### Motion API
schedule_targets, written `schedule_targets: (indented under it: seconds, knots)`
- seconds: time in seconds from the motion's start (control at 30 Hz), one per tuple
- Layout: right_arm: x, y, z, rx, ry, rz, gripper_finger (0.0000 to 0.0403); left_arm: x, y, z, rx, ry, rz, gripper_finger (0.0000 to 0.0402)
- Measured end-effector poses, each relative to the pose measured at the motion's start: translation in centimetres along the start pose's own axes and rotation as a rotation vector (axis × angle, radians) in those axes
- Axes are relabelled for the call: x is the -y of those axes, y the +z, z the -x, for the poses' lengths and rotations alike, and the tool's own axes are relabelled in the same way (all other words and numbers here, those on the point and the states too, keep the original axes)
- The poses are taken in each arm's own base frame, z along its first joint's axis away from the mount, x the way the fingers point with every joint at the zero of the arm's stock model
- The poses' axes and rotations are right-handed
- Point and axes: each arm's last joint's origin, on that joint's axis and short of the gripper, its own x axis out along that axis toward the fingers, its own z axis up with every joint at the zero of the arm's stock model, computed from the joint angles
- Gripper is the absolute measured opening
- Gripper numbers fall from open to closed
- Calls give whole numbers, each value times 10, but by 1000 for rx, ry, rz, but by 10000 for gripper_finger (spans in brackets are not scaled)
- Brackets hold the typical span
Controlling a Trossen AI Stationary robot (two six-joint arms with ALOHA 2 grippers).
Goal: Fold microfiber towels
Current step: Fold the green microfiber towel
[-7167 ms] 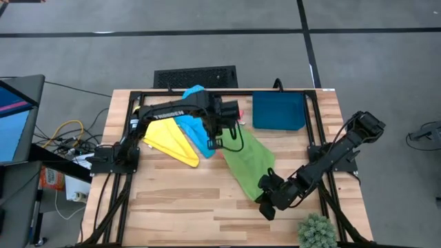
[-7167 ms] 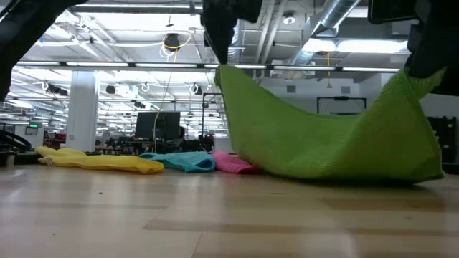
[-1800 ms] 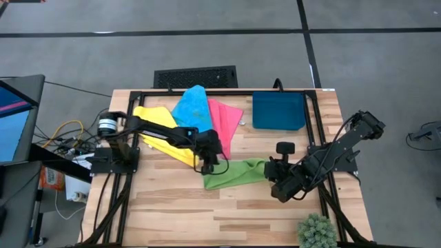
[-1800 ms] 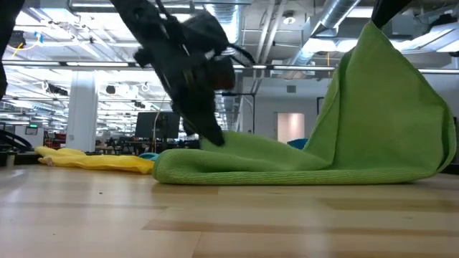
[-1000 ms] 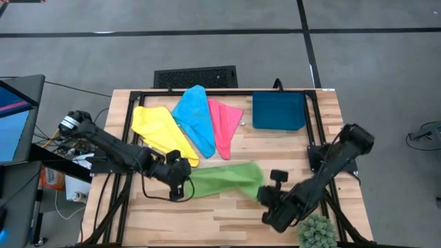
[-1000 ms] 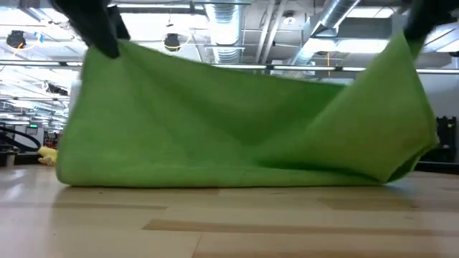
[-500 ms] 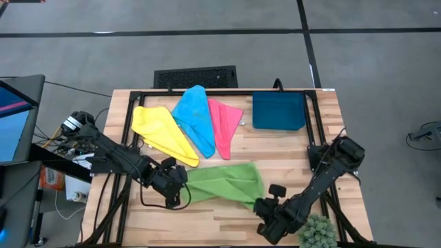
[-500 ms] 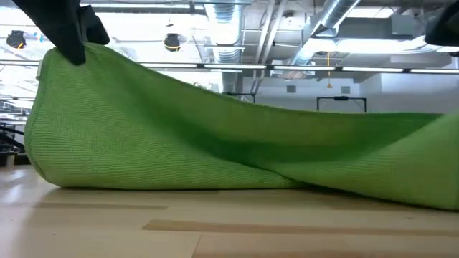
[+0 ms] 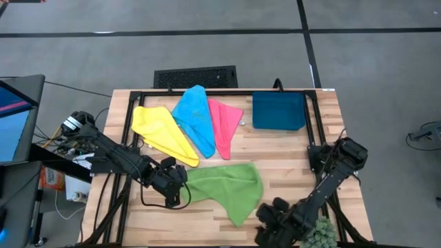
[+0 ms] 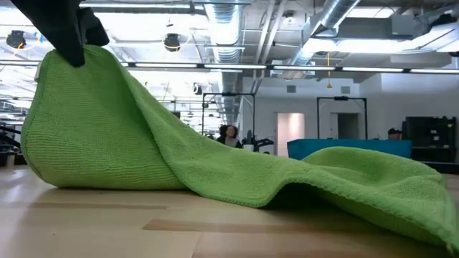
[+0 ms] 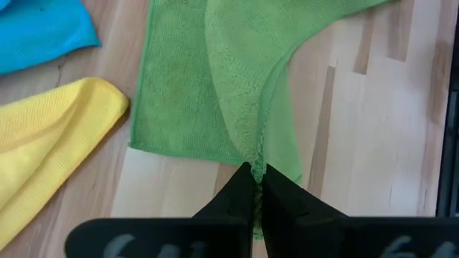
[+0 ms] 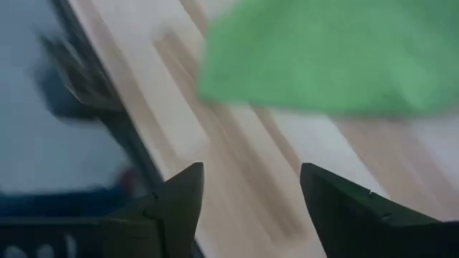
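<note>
The green towel (image 9: pixel 231 186) lies near the table's front middle. Its left end is raised and its right part (image 10: pixel 373 179) is spread flat on the wood. My left gripper (image 9: pixel 180 195) is shut on that raised left end (image 10: pixel 75 54). My right gripper (image 9: pixel 267 217) stands open just right of the towel's near corner and touches nothing; its wrist view shows the green cloth (image 12: pixel 337 57) ahead of the open fingers (image 12: pixel 179 204). The yellow towel (image 9: pixel 162 134), blue towel (image 9: pixel 195 117) and pink towel (image 9: pixel 224 124) lie side by side at the far left. My left gripper pinches the green towel's hemmed edge (image 11: pixel 258 154) at its left end between its two shut fingers, coming from above and pointing down. That end is held up off the table. The cloth slopes down slack from it to the right and lies on the wood.
A dark blue tray (image 9: pixel 278 110) sits at the far right. A small green plant (image 9: pixel 318 234) stands at the near right corner, close beside my right arm. Bare wood lies between the green towel and the tray.
My right gripper has opened and let go of the green towel's right end, then drawn back toward the table's near edge. The freed end has fallen and spread flat on the table. My left gripper has shifted a long way toward the near left and kept the left end raised.
</note>
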Motion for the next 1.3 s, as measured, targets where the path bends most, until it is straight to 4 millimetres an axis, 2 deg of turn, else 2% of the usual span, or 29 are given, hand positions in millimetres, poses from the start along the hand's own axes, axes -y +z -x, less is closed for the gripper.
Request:
schedule_targets:
  seconds: [0.07,0.2,0.37,0.5,0.63,0.8,1.1,1.2,1.3]
  knots:
    - [-7,7,-12,37,50,9,260,0,0,0,9,9,-1,0]
    - [-15,16,-37,81,113,147,260,0,0,0,13,13,-1,0]
    - [-10,18,-64,68,58,259,260,0,0,0,10,10,0,0]
    - [-9,16,-77,67,51,303,260,0,0,0,10,10,0,0]
    - [-11,8,-87,53,69,343,260,0,0,0,10,9,1,0]
    - [-5,4,-86,45,1,371,260,0,0,0,14,13,0,0]
    - [3,15,-94,52,-72,384,259,-1,1,0,26,25,0,0]
    - [6,15,-101,24,-91,384,245,-1,1,0,28,28,-1,0]
    - [5,15,-102,-2,-108,395,211,-1,1,0,28,28,-5,0]
